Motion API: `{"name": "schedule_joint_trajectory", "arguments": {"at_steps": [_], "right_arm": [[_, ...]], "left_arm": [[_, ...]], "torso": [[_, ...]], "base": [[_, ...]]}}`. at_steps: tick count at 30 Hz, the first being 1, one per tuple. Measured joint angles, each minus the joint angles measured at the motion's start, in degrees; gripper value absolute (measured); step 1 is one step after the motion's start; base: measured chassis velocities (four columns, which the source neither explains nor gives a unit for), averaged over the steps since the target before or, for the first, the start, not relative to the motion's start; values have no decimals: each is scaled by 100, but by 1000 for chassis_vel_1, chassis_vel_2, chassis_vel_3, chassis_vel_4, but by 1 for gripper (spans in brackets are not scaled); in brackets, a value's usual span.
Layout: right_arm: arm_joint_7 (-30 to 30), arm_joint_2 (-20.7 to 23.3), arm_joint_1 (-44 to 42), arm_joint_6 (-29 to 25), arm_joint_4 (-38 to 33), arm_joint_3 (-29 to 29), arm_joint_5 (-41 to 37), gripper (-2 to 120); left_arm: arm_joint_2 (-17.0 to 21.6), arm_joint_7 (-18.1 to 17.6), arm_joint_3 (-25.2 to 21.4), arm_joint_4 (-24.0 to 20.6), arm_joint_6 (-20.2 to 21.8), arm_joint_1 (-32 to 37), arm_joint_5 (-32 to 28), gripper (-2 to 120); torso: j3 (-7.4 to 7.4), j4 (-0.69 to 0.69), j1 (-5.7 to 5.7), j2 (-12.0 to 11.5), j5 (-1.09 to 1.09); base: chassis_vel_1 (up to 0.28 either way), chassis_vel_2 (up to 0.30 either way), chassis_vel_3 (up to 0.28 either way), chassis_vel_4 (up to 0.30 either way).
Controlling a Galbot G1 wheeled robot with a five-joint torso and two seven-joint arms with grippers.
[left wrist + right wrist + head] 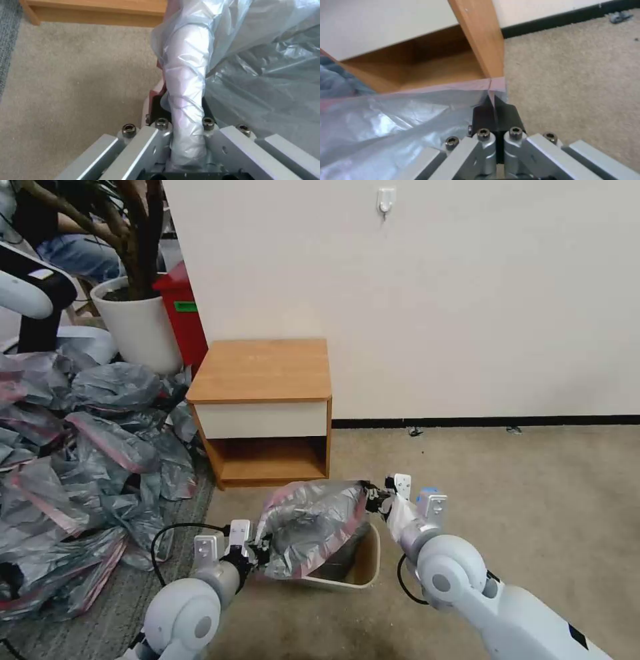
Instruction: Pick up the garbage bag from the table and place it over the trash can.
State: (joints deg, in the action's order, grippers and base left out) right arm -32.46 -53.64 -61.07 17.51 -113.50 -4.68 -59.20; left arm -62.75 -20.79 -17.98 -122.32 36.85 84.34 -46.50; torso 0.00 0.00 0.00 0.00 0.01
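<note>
Staged indoor test room: beige carpet (533, 500), bare white wall (467, 300), heap of grey bags (80, 460) at left.

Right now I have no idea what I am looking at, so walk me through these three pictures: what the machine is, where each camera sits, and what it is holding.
This is a wheeled robot with two arms. The wide picture comes from a camera on its head, looking down; the other two come from cameras on its wrists.

In the head view, the left gripper and the right gripper each pinch one side of the garbage bag, a thin grey bag with a pink band at its mouth. They hold it stretched above the trash can, a small beige bin on the carpet. The bag is not yet around the rim.

Behind stands the table, a wooden nightstand. A pile of similar bags lies to the robot's left.

Each wrist view shows that arm's fingers closed on plastic.
</note>
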Motion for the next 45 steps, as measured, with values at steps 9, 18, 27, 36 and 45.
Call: {"name": "schedule_joint_trajectory", "arguments": {"at_steps": [9,18,27,36,45], "right_arm": [[-3,83,-202,164,-86,152,4,0],[6,251,-476,180,-433,358,3,0],[31,404,-672,172,-569,539,-6,0],[40,460,-794,171,-625,618,11,0],[48,497,-572,282,-335,547,-4,0]], "left_arm": [[-15,42,-21,17,-49,-27,1,3],[-165,43,-5,121,-55,-192,12,3],[-154,35,-89,177,-75,-265,54,3],[-113,27,-110,189,-95,-267,73,3],[-58,168,-103,102,-255,-91,190,3]], "torso": [[0,0,0,0,0],[0,0,0,0,0],[0,0,0,0,0],[0,0,0,0,0],[0,0,0,0,0]], "base": [[0,0,0,0],[0,0,0,0],[0,0,0,0],[0,0,0,0],[0,0,0,0]]}}
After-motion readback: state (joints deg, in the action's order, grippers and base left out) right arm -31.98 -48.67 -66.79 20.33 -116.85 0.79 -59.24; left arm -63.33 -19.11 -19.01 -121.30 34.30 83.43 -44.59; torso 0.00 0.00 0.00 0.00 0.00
